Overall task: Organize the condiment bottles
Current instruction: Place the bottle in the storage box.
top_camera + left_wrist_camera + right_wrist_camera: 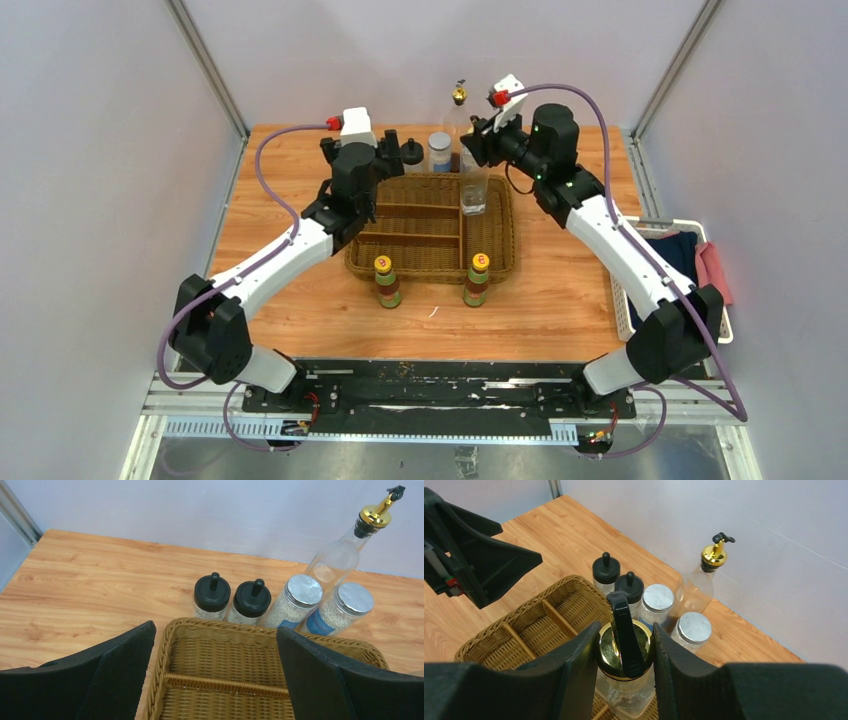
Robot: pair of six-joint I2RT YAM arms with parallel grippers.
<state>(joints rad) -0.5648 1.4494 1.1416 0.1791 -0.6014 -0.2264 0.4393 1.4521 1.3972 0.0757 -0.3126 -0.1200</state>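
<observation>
The right pincer [625,647] is clenched on the gold top of a tall clear bottle [626,700], upright under it above the basket [524,615], while the left pincer [215,665] is released wide, black-capped bottles [212,592] and grey-lidded jars [300,594] standing just beyond it.

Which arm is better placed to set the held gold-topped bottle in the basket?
Right. The right pincer grips the gold-topped bottle over the basket; the left pincer is open and empty.

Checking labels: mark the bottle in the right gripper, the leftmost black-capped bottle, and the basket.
gold-topped bottle [624,640]: right wrist, black pourer.
leftmost black-capped bottle [212,592]: left wrist, cap top.
wicker basket [215,626]: left wrist, far rim.
</observation>
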